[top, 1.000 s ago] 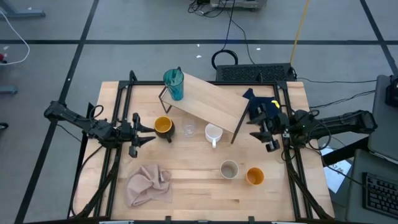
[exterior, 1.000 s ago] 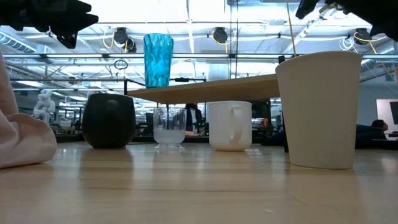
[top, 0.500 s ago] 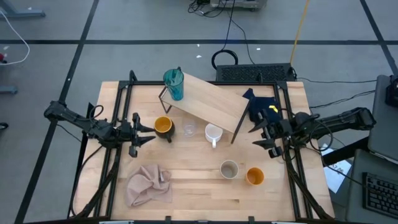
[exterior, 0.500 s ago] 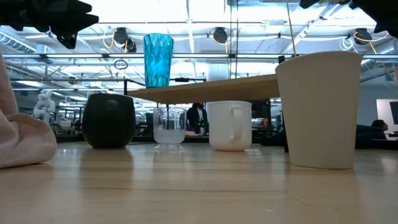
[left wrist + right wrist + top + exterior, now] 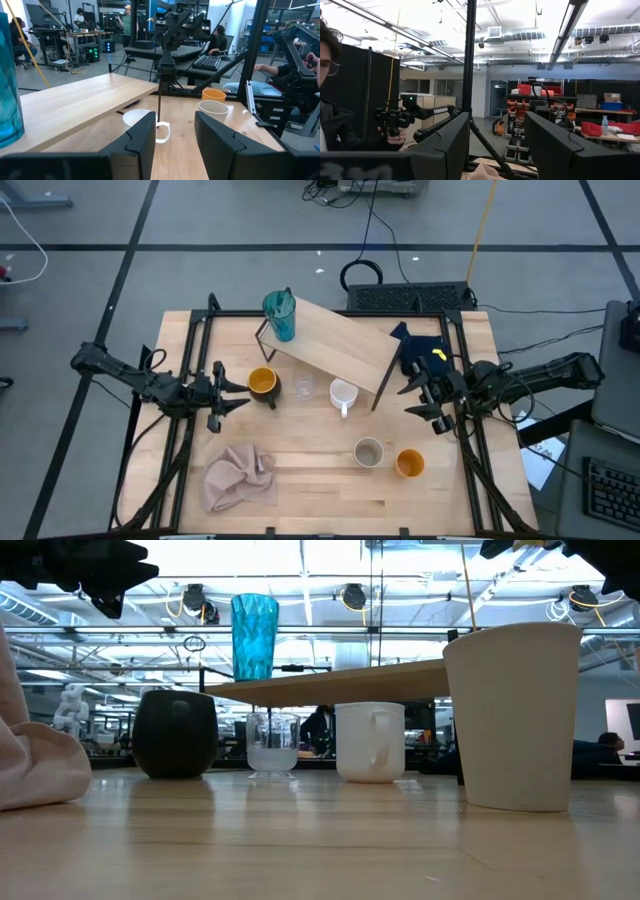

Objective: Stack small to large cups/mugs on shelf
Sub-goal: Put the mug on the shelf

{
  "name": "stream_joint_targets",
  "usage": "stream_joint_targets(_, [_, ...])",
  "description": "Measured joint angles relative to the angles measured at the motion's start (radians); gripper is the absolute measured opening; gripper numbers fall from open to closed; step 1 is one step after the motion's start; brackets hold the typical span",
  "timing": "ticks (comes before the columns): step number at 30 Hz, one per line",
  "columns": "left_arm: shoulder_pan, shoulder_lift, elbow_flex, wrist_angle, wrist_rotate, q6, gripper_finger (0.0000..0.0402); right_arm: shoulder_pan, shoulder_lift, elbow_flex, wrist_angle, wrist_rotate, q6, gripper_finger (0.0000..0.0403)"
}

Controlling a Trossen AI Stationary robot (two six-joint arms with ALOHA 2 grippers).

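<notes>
Your left end effector (image 5: pixel 238 394) hangs over the left side of the worktop (image 5: pixel 320 480), just beside the black mug with the orange inside (image 5: pixel 263 384). Its two fingers (image 5: pixel 142 142) stand parted with a clear gap between them and hold nothing. Your right end effector (image 5: pixel 418 400) hangs near the right edge, close to the shelf's right end and beside the navy cloth (image 5: pixel 420 348). Its fingers (image 5: pixel 451 145) are also spread apart and empty.

The shelf (image 5: pixel 335 345) sits at the back of the worktop, skewed so that its light-wood board runs from back-left down toward front-right on its thin black wire frame. Only the tall teal tumbler (image 5: pixel 280 315) stands on it, at the back-left end.

The other vessels are down on the worktop. The black mug, the tiny clear glass (image 5: pixel 304 388) and the white handled mug (image 5: pixel 343 395) make a loose row along the front edge of the shelf, each apart from the next. In the low view, the glass (image 5: pixel 271 744) and white mug (image 5: pixel 371 742) sit below the level of the board. The beige cup (image 5: pixel 369 452) and the orange cup (image 5: pixel 409 463) stand upright near each other, well forward and toward the right. The pink cloth (image 5: pixel 241 476) lies crumpled at the front left.

You can see people in the room beyond the worktop in both wrist views.
</notes>
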Motion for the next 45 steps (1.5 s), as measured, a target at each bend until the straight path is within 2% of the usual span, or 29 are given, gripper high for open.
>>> stream_joint_targets(6, [0.0, 0.015, 0.0, -0.002, -0.044, 0.062, 0.0136, 0.0, 0.0, 0.0, 0.0, 0.0, -0.012, 0.0183])
stream_joint_targets(12, [0.0, 0.05, 0.0, 0.012, -0.055, 0.226, 0.0136, 0.0, 0.0, 0.0, -0.003, 0.0, -0.012, 0.0183])
stream_joint_targets(16, [0.001, 0.084, 0.002, 0.054, -0.079, 0.275, 0.0136, 0.0, 0.0, 0.0, -0.004, 0.0, -0.012, 0.0183])
stream_joint_targets(22, [0.001, 0.148, 0.071, -0.077, -0.166, 0.28, 0.0136, 0.0, 0.0, 0.0, -0.021, 0.001, -0.012, 0.0183])
stream_joint_targets(29, [0.027, 0.254, 0.253, -0.425, -0.172, 0.123, 0.0149, -0.001, 0.0, 0.0, -0.048, 0.002, -0.021, 0.0183])
stream_joint_targets(33, [0.053, 0.326, 0.355, -0.577, -0.168, -0.024, 0.016, -0.002, 0.0, 0.0, -0.062, 0.004, -0.04, 0.0183])
stream_joint_targets(37, [0.074, 0.376, 0.401, -0.595, -0.109, -0.186, 0.0161, -0.002, 0.0, 0.0, -0.074, 0.012, -0.046, 0.0183])
stream_joint_targets(40, [0.073, 0.407, 0.398, -0.6, -0.039, -0.236, 0.0161, -0.001, 0.005, 0.001, -0.106, 0.062, -0.038, 0.0183])
stream_joint_targets(45, [0.074, 0.455, 0.376, -0.603, 0.021, -0.354, 0.0161, -0.002, 0.045, 0.0, -0.158, 0.136, -0.023, 0.0183])
